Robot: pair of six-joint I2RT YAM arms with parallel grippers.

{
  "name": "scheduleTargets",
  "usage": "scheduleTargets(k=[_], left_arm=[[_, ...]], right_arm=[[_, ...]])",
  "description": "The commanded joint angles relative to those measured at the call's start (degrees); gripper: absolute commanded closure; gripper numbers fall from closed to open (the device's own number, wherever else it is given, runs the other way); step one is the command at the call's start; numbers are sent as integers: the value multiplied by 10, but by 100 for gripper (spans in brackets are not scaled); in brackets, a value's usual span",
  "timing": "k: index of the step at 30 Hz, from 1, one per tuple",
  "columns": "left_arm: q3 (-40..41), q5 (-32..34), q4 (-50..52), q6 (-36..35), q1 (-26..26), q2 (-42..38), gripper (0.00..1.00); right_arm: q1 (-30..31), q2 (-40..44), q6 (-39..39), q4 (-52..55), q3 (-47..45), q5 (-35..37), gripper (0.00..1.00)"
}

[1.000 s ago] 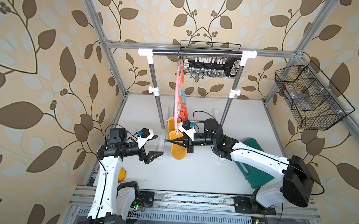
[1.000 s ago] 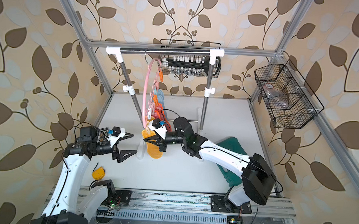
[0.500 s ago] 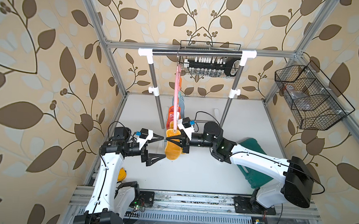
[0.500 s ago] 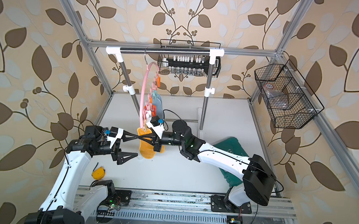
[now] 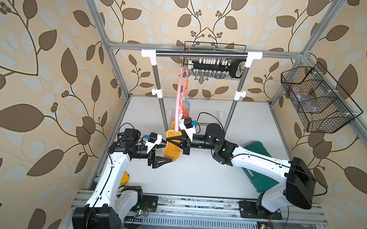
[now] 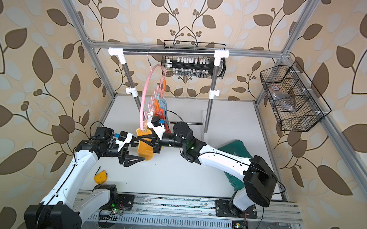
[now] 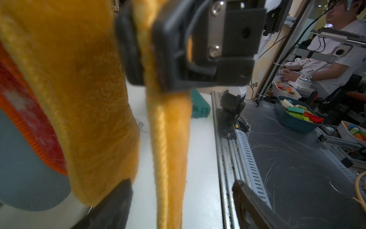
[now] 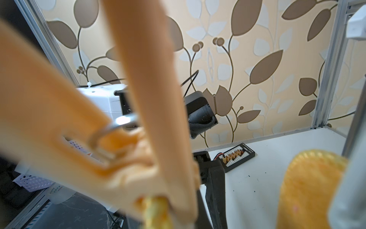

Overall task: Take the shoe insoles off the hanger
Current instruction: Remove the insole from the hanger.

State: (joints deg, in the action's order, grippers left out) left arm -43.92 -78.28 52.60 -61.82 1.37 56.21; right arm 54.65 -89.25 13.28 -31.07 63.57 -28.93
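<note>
The left claw (image 5: 168, 151) stood open, with one finger on each side of the lower half of the near orange-yellow insole (image 7: 166, 158). Neither pad was seen to press it. The right claw (image 5: 181, 145) was closed on the same insole's edge higher up, just below the clip (image 8: 49, 103) that held its top to the hanger (image 6: 144, 100).

As judged, the left claw needed to close on this insole only. The second orange-yellow insole (image 7: 79, 89) hung just beside one left finger (image 7: 111, 206) and had to stay outside the jaws. A firm grip was required before any pull. The pull was best made downward, in line with the insole's length, so that the top slid straight out of the clip. The hanger hung freely by its hook from the rack (image 5: 170, 53) and would likely swing, so a slow, steady draw was advisable. Behind, the red-and-white insole (image 7: 29, 119) and the grey-blue insole (image 7: 23, 168) hung above the worktop (image 5: 196, 180).
</note>
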Motion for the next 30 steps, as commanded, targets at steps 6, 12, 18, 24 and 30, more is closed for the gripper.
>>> scheduleTargets(k=[6, 12, 18, 24, 30], left_arm=[[-13, 15, 47, -80, -7, 6, 63], [-13, 19, 54, -88, -7, 3, 100], [-7, 32, 58, -97, -7, -1, 100], [6, 41, 63, -110, -8, -6, 100], [18, 48, 72, -127, -9, -11, 100]], right_arm=[[2, 2, 2, -29, 12, -10, 99], [2, 13, -9, -31, 2, -19, 93], [2, 38, -33, -36, -16, -34, 69], [0, 70, -70, -28, -34, -66, 56], [-10, 104, -99, -18, -51, -70, 47]])
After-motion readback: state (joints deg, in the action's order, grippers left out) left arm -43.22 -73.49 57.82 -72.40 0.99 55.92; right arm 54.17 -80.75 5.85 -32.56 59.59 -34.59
